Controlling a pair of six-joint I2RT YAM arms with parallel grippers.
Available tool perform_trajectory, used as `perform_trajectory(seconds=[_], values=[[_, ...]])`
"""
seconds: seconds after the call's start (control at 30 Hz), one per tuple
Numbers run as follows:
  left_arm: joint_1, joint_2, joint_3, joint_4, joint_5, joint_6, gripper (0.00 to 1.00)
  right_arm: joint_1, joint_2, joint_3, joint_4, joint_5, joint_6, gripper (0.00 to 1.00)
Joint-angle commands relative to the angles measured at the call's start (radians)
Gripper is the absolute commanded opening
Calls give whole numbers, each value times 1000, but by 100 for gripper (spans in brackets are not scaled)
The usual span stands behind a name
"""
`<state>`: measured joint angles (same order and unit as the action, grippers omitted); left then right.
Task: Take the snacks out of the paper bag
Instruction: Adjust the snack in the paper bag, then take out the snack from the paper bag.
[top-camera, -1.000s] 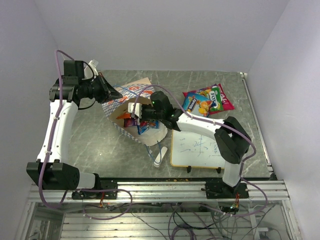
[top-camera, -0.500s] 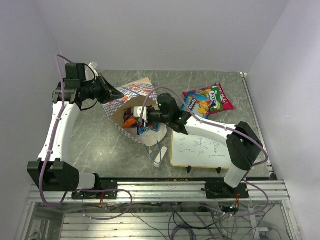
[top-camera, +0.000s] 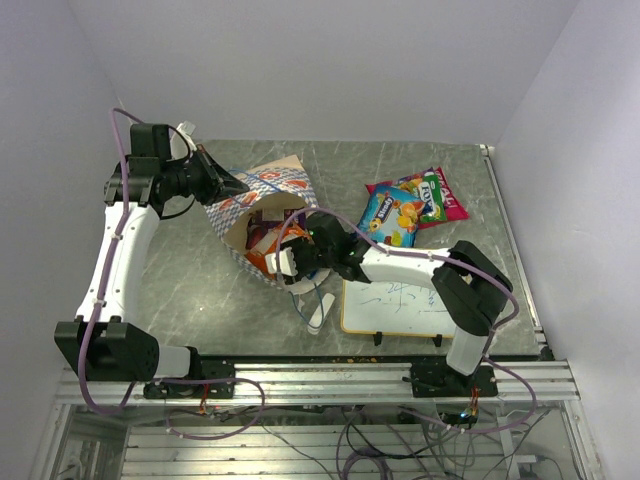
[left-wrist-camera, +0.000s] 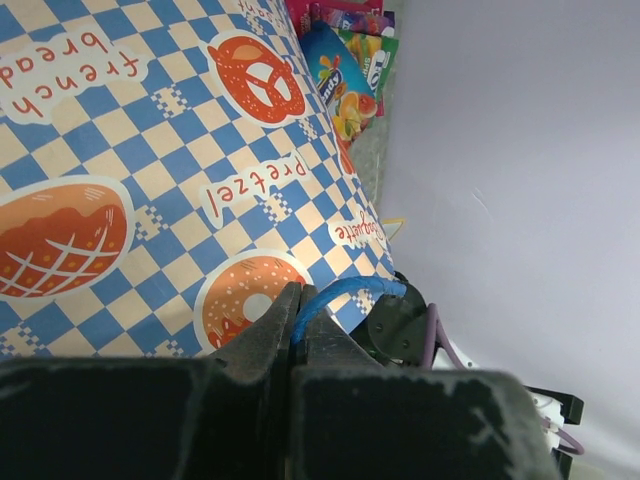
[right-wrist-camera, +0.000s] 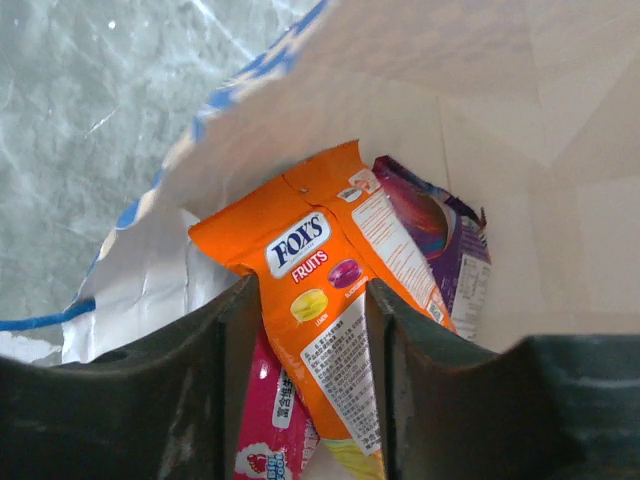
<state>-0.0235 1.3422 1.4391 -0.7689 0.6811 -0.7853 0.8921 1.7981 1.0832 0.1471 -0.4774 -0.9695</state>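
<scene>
Since a second ago the right arm has folded lower and swung its right gripper (top-camera: 285, 260) toward the near side of the paper bag (top-camera: 262, 205), and its jaws, shut then, now stand apart.

From the top camera, the bag lies tipped on the table (top-camera: 190, 270) with its mouth toward the right arm. The left gripper (top-camera: 222, 185) holds its blue cord handle. Three snacks already out (top-camera: 415, 205) lie well apart from the bag at the far right, beyond the whiteboard (top-camera: 395, 305). The right arm is plainly the nearer one to the bag's contents; the left is taken up with holding.

In the left wrist view, those jaws are pressed fully together on the blue cord handle (left-wrist-camera: 345, 292), just beside the checkered panel.

In the right wrist view, the jaws are partly open and straddle an orange packet (right-wrist-camera: 320, 270) inside the bag, one finger on each long edge. The packet's long axis runs nearly in line with the fingers, so the jaws span its short width. Whether the pads already press it I cannot tell (the foil shows no pinch crease). A purple packet (right-wrist-camera: 440, 240) lies just to the right, partly under the orange one, and a pink packet (right-wrist-camera: 275, 425) shows beneath it near the left finger.

My judgement is that the coming move turns on closing across that short width while catching only the orange packet, then pulling back along its length out of the mouth.
</scene>
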Motion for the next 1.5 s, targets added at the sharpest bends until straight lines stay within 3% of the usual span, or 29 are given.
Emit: perform_trajectory(seconds=[0.0,0.17,0.47,0.7,0.77,0.83,0.87,1.07,1.33,1.47], values=[[8,8,50,-20,18,21,7,0,10,-34,39,51,-105,50],[8,6,50,-29,25,29,7,-1,42,-26,57,68,-124,58],[8,21,60,-39,38,55,7,5,93,11,11,96,-211,60],[8,26,59,-34,43,59,7,35,128,40,100,108,-115,43],[8,27,68,-39,38,62,7,35,121,36,151,143,-55,31],[8,26,68,-40,37,61,7,33,103,37,175,160,-6,13],[8,25,66,-39,37,59,7,30,91,33,189,170,12,9],[33,8,38,-25,39,40,7,10,-14,55,134,135,90,0],[62,3,36,-16,20,20,7,-1,-198,65,37,37,266,0],[62,4,19,7,17,-6,7,-7,-313,14,79,-24,378,0]])
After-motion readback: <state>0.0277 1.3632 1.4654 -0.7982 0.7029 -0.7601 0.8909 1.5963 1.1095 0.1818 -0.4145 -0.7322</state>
